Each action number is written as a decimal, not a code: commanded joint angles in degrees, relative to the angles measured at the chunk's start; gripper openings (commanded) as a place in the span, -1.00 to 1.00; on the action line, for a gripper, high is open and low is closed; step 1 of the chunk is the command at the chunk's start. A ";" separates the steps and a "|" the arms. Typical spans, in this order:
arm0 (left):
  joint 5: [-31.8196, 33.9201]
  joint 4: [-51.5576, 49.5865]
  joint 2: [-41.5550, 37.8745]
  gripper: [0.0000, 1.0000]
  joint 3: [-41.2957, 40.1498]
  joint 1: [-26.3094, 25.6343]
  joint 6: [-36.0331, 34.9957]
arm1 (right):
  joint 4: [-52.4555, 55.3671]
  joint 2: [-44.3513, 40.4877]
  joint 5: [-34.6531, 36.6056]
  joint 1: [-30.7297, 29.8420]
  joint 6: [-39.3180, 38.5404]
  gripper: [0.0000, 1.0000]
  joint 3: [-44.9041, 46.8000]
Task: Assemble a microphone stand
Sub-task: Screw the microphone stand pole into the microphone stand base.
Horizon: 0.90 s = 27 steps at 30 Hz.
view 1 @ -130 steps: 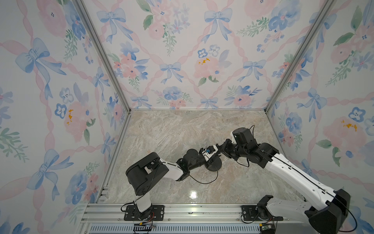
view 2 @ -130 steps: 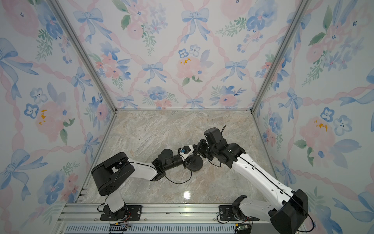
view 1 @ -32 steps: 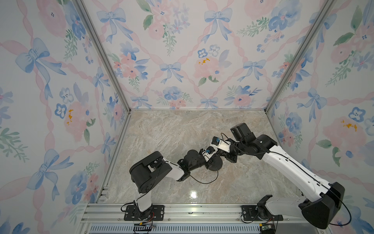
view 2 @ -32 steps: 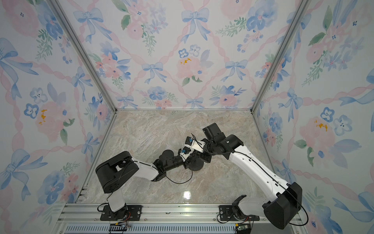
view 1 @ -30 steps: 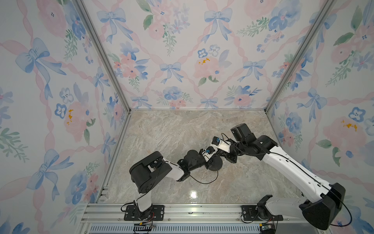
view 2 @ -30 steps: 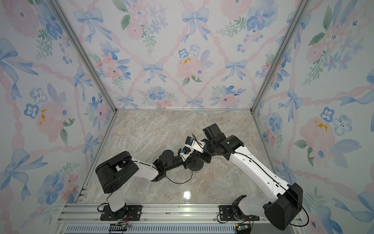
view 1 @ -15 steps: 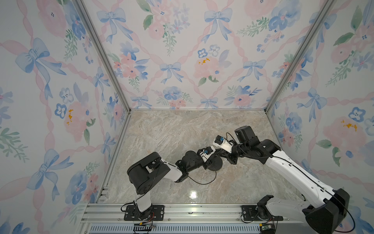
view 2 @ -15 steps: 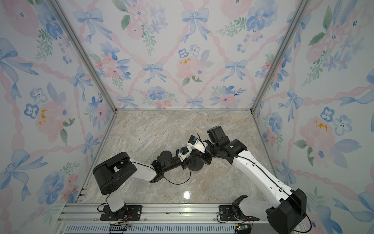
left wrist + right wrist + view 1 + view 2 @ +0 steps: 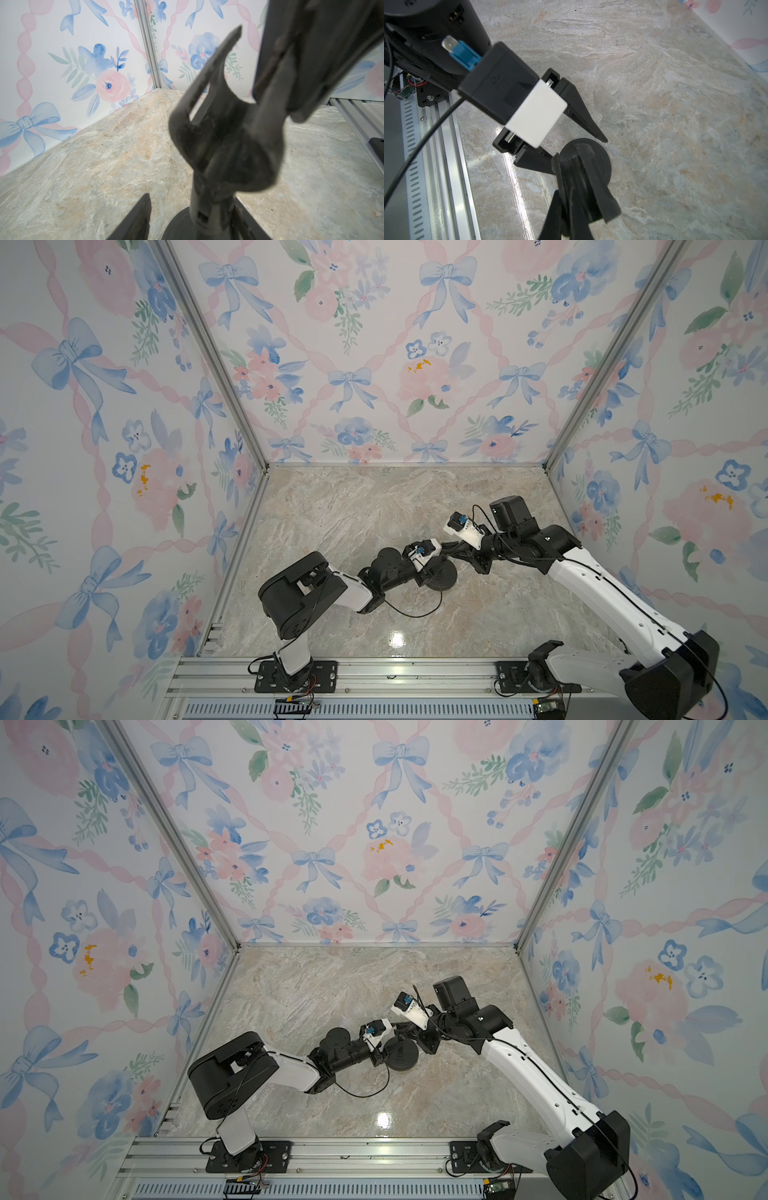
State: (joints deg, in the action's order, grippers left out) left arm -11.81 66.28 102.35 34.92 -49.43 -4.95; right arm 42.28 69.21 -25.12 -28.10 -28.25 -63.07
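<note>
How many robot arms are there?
2. The left arm stretches from the near left, the right arm from the near right, and they meet at the black microphone stand. None look hidden.

Matte-black microphone stand [image 9: 401, 1053], beige-grey marble-veined tabletop [image 9: 353, 510], white walls [image 9: 353, 364] patterned with pink ribbons, blue bows, pink and blue flowers, black-and-white left arm [image 9: 351, 593] and right arm [image 9: 598, 593]

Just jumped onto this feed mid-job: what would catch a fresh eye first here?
The black microphone stand stands upright mid-table on its disc base, where both arms meet. The right gripper is shut on its clip head, while the left gripper has its fingers open either side of the rod. Floral walls box in the marble table.
</note>
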 commanded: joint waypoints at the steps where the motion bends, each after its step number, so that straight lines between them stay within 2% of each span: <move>1: -1.36 1.15 -1.28 0.19 0.13 0.56 -0.20 | 5.12 2.28 5.13 1.20 2.18 -1.00 3.52; 8: -2.34 1.37 0.35 0.16 2.20 0.13 1.05 | 5.62 2.60 5.41 2.45 2.32 -1.00 3.84; 14: -1.60 1.57 1.51 -0.01 3.40 -0.23 1.29 | 5.77 3.04 5.07 3.26 2.39 -1.00 3.40; 20: -1.71 1.66 2.50 -0.04 3.84 -0.24 1.12 | 5.83 3.73 5.78 3.76 2.32 -1.00 3.28; 23: -1.81 1.63 2.90 -0.14 3.84 -0.29 1.12 | 5.44 4.43 5.79 3.95 2.24 -1.00 3.29; 27: -2.34 1.64 3.51 -0.39 6.03 -0.23 1.52 | 5.76 5.85 5.23 3.93 2.19 -1.00 2.79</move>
State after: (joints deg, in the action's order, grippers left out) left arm -14.52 66.65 104.86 39.11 -49.89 -3.84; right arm 41.06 70.78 -26.52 -25.28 -26.98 -63.20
